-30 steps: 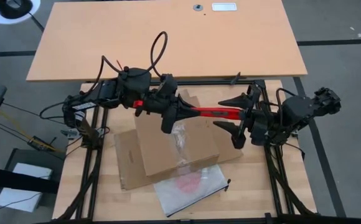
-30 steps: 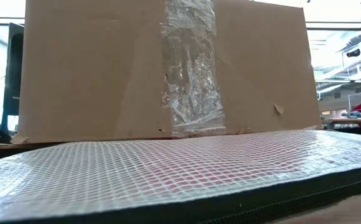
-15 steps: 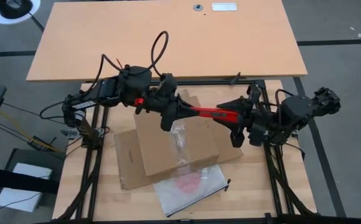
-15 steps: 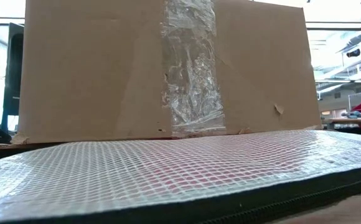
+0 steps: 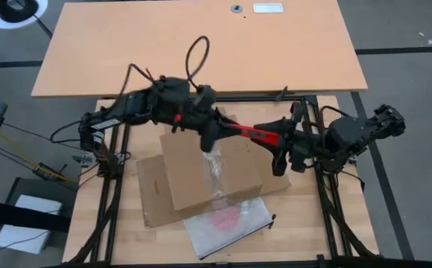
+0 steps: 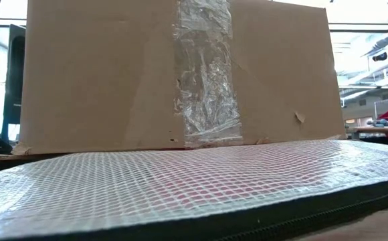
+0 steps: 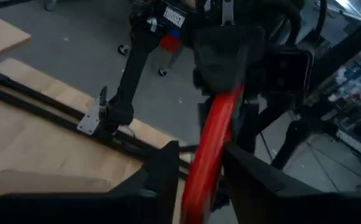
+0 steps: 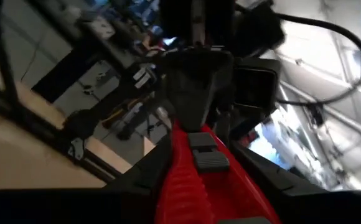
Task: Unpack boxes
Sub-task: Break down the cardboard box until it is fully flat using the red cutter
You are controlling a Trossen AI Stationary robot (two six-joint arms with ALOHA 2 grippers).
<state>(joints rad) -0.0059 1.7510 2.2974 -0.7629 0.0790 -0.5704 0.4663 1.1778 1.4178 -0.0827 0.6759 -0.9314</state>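
The brown cardboard box point(image 5: 208, 175) stands on the table, its taped side point(image 6: 204, 67) filling the low view. Above its far edge a red-handled box cutter point(image 5: 247, 132) hangs roughly level between my two grippers. My right gripper point(image 5: 279, 141) is shut on the cutter's end toward the table's right. My left gripper point(image 5: 214, 132) is at the other end. Its fingers point(image 7: 162, 171) stand open on either side of the red handle point(image 7: 208, 143), with a narrow gap on one side. A clear zip bag point(image 5: 227, 222) holding something red lies flat in front of the box. My left gripper has the cutter's handle between its open fingers; I cannot tell whether either finger touches it. My right gripper pinches the red handle point(image 8: 196, 177) between its two fingers at the cutter's right-hand end. The fingers come level from the table's right and lie along the cutter. The cutter is lifted clear above the box.
One flap point(image 5: 153, 190) of the box lies spread on the table to its left. A larger wooden tabletop point(image 5: 201, 45) lies beyond the far edge. Black frame rails point(image 5: 115, 186) run along both sides of the work table.
My right gripper's fingers stood wide apart around the cutter's right-hand end and have shut on its handle. The cutter has stayed in the air over the box's far edge.
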